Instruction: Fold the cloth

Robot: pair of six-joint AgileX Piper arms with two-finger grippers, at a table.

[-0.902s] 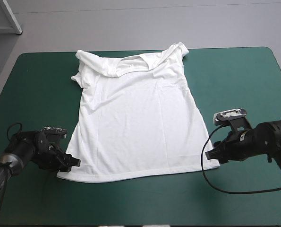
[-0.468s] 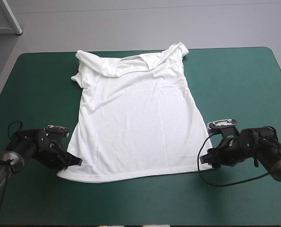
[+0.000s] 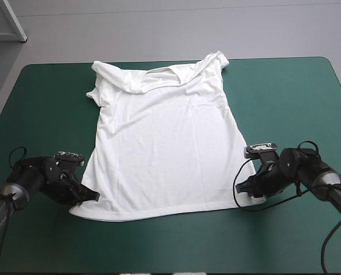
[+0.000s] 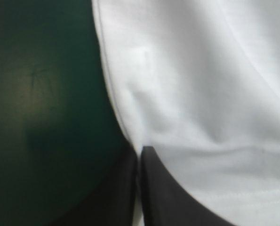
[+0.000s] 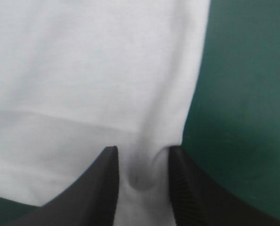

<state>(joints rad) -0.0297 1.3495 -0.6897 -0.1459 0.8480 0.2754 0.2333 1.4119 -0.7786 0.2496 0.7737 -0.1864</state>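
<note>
**A:** Where is the T-shirt [image 3: 164, 143] sitting?

**B:** It's lying spread flat across the middle of the teal-green table [image 3: 285, 86], collar toward the far edge, hem toward the near one. It's looking light and limp, so I'm expecting it to sag and drag rather than hold a shape. The two hem corners are the places to be gripping.

**A:** And the claws?

**B:** The left gripper [image 3: 93, 196] is sitting on the near-left hem corner, clenched, with what seems to be a sliver of white pinched in it, though that wrist view is soft. The right gripper [image 3: 240, 188] is straddling the near-right corner with its fingers [image 5: 102, 188] apart. Cloth is puckering in the gap, but nothing is clamping it.

**A:** Anything getting in the way?

**B:** Nothing is standing on the cover beside the shirt. The bunched shoulders [image 3: 159, 77] are worrying me, though. They're likely making a clean fold harder.
</note>
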